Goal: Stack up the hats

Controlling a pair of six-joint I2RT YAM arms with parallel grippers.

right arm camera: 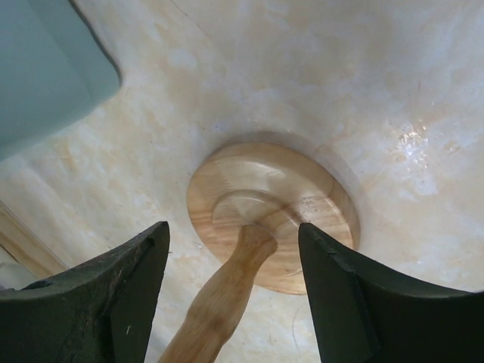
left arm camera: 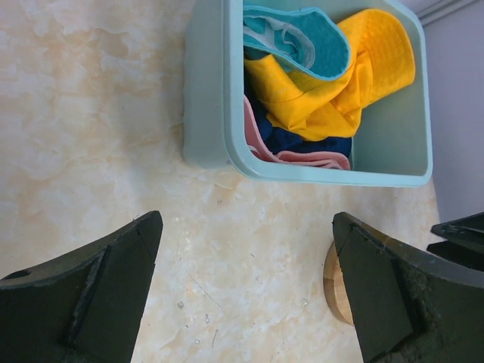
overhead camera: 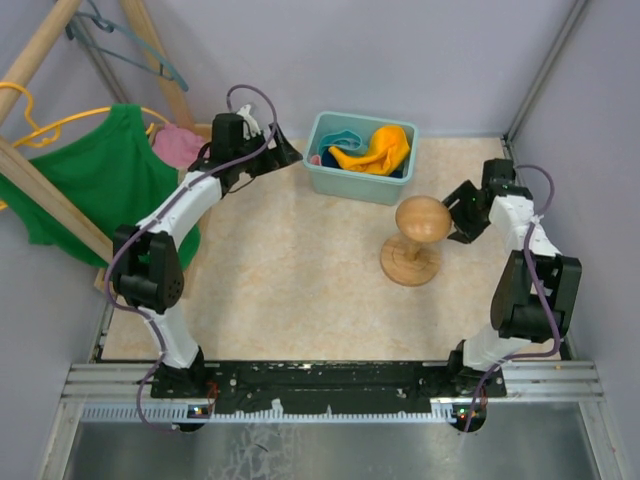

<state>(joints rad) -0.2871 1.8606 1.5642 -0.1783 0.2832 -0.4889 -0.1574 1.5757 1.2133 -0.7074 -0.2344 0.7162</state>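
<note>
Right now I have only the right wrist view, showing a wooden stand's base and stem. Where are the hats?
Observer: Bunched in the pale teal bin, farther back than the wooden stand; the orange-yellow hat shows most.
Operator: Anything on the stand's top?
Observer: Nothing; its round knob is bare.
Operator: And the left arm?
Observer: The left arm reaches to just left of the bin, jaws wide open, holding nothing.

You get bright, even light from overhead. A soft shadow hugs the wooden stand (right arm camera: 272, 189) base. Small glare patch on the table (right arm camera: 412, 140), right wrist view. Yellow hat (left arm camera: 363, 68) vivid, not washed out. The stand's stem goes soft near the lens.
</note>
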